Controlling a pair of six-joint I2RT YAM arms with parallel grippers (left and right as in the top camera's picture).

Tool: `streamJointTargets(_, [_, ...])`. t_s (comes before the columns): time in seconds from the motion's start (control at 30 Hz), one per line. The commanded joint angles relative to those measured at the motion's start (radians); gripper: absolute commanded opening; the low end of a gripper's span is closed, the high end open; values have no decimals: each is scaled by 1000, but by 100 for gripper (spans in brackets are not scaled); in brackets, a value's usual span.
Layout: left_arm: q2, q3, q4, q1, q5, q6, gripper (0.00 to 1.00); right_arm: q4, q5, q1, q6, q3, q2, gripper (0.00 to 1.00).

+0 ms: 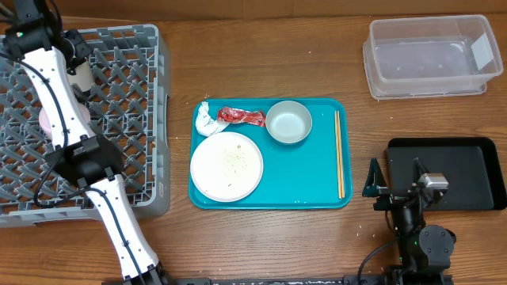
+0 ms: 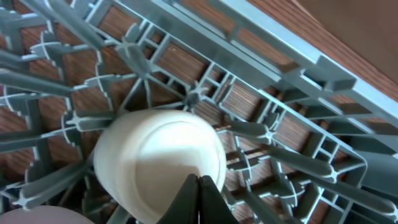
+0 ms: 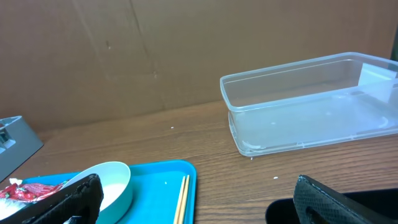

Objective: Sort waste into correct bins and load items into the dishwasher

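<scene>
- The left fingers are pressed together, with nothing seen between them, over the grey rack.
- A white cup is seen upside down on the rack's lattice floor, near the far wall, right at the closed fingertips; contact cannot be told.
- A pale round dish lies in the rack, mostly hidden by the left arm.
- The right fingers are spread wide and hold nothing, well above the worktop by the left end of the black tray.
- On the teal tray are set: a plate speckled with crumbs, a crumpled napkin, a red wrapper touching the napkin, a bowl, and chopsticks along the right edge.
- The clear tub stands at the far right, well apart from the teal tray.
</scene>
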Motion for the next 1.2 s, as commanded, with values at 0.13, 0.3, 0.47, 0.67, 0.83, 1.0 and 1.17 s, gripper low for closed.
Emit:
streamJointTargets(0.13, [3,4,-56,57,-60,-99,4,6,13,0,-4,-11,-9,100])
streamJointTargets(0.3, [-24,25,-129,114,-59,-230,4,6,13,0,-4,-11,-9,100])
streamJointTargets(0.47, [-101,25,-143,158,31,-251,4,6,12,0,-4,-11,-9,100])
streamJointTargets(0.67, [-212,25,-121,160,361,-267,4,6,13,0,-4,-11,-9,100])
streamJointTargets(0.83, [-251,25,-117,107,843,-332,30,6,12,0,-4,-11,-9,99])
streamJointTargets(1.0, [-249,25,-191,-46,1168,-59,45,6,12,0,-4,-11,-9,100])
streamJointTargets(1.17, [-249,22,-326,-269,1032,86,50,6,12,0,-4,-11,-9,99])
